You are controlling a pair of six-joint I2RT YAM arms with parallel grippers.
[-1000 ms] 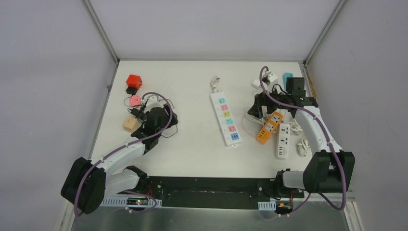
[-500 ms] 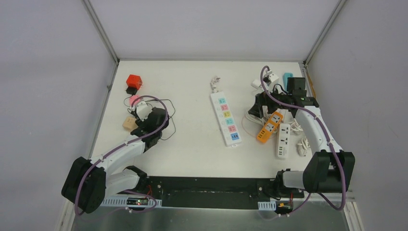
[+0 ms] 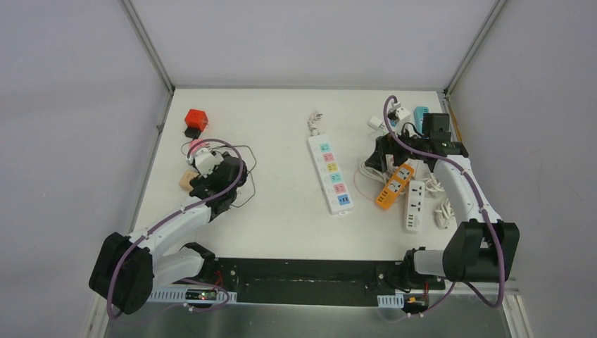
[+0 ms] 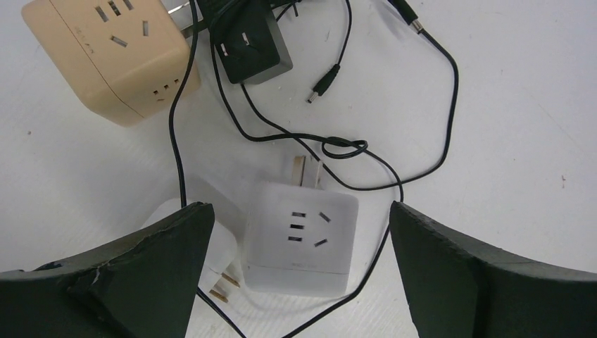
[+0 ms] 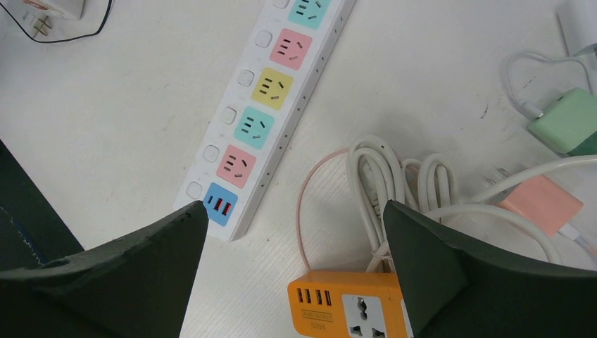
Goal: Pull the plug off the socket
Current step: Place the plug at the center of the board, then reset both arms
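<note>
A white cube socket point(image 4: 301, 239) lies on the table between the fingers of my left gripper point(image 4: 299, 211), which is open and touches nothing. Its own prongs point away from me. A white plug point(image 4: 210, 257) lies free just left of it, its brass pins bare, partly hidden behind the left finger point(image 4: 141, 282). From above, the white cube socket point(image 3: 204, 160) is hidden under the left gripper point(image 3: 205, 170). My right gripper point(image 5: 294, 208) hangs open over the right side of the table, holding nothing.
A beige cube socket point(image 4: 112, 49), a black adapter point(image 4: 250, 42) and its thin black cable point(image 4: 422, 141) lie close by. A red cube point(image 3: 196, 118) sits further back. A long power strip point(image 5: 271, 105), an orange socket point(image 5: 350, 303) and coiled white cable point(image 5: 394, 183) lie on the right.
My left gripper moved left with a white piece shut in its jaws, then opened and let it go on the table. The right arm barely moved.
</note>
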